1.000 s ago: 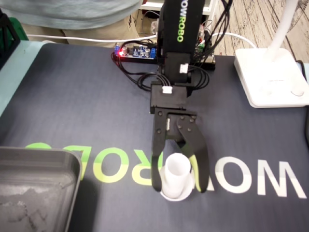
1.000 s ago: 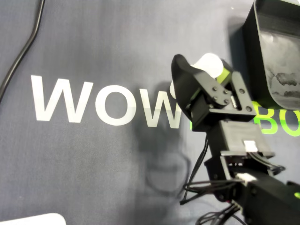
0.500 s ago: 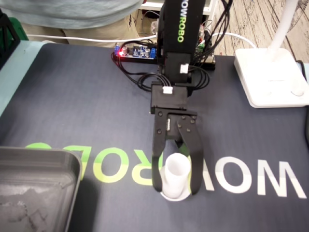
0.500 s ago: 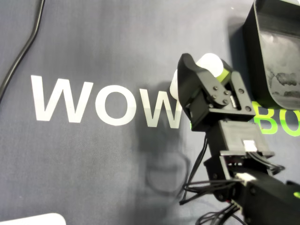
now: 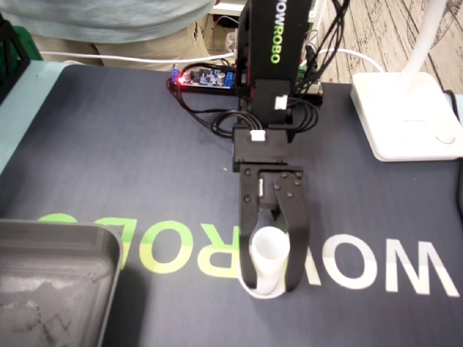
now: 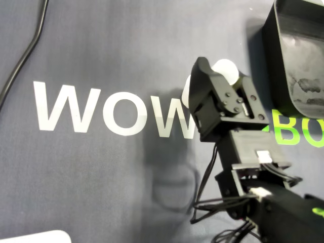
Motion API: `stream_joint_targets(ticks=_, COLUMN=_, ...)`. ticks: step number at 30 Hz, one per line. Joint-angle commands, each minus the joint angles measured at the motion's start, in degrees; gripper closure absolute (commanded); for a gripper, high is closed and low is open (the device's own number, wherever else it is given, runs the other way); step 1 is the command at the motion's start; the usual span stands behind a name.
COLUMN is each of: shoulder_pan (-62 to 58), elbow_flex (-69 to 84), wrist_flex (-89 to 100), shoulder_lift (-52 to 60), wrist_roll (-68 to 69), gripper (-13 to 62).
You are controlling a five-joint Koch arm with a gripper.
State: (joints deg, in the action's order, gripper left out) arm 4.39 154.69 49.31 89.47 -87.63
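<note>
A small white cup (image 5: 268, 247) stands upside down on the dark mat, wide rim down, over the white "WOW" lettering. My black gripper (image 5: 270, 282) reaches down from the arm above it in the fixed view. Both fingers (image 5: 248, 253) press against the cup's sides, so the gripper is shut on it. From overhead the cup (image 6: 226, 66) peeks out beyond the gripper (image 6: 223, 72), mostly covered by the black jaws.
A grey tray (image 5: 65, 235) sits at the lower left of the fixed view and at the upper right overhead, tray wall (image 6: 280, 55). A white lamp base (image 5: 405, 108) stands at the right. A circuit board (image 5: 202, 76) and wires lie behind the arm. A black cable (image 6: 25, 55) crosses the mat.
The jaws have narrowed from wide open around the cup to pressing on its sides. The gripper and cup have shifted slightly right in the fixed view.
</note>
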Motion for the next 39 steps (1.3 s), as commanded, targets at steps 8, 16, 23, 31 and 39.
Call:
stream_joint_targets(ticks=8, shoulder_pan=0.09, elbow_flex=-1.58, wrist_flex=4.66, shoulder_lift=-0.44, wrist_roll=2.37, gripper=43.6)
stream_joint_targets(ticks=16, shoulder_pan=0.26, elbow_flex=-1.93, wrist_flex=4.22, shoulder_lift=1.05, wrist_roll=2.64, gripper=43.6)
stream_joint_targets(ticks=23, shoulder_pan=1.14, elbow_flex=-2.81, wrist_flex=-0.97, shoulder_lift=6.94, wrist_roll=2.64, gripper=43.5)
stream_joint_targets(ticks=31, shoulder_pan=1.23, elbow_flex=-5.80, wrist_flex=-8.88, shoulder_lift=14.68, wrist_roll=2.81, gripper=43.5)
stream_joint_targets(ticks=39, shoulder_pan=-1.93, elbow_flex=-13.80, wrist_flex=-18.02, shoulder_lift=19.42, wrist_roll=7.65, gripper=43.5)
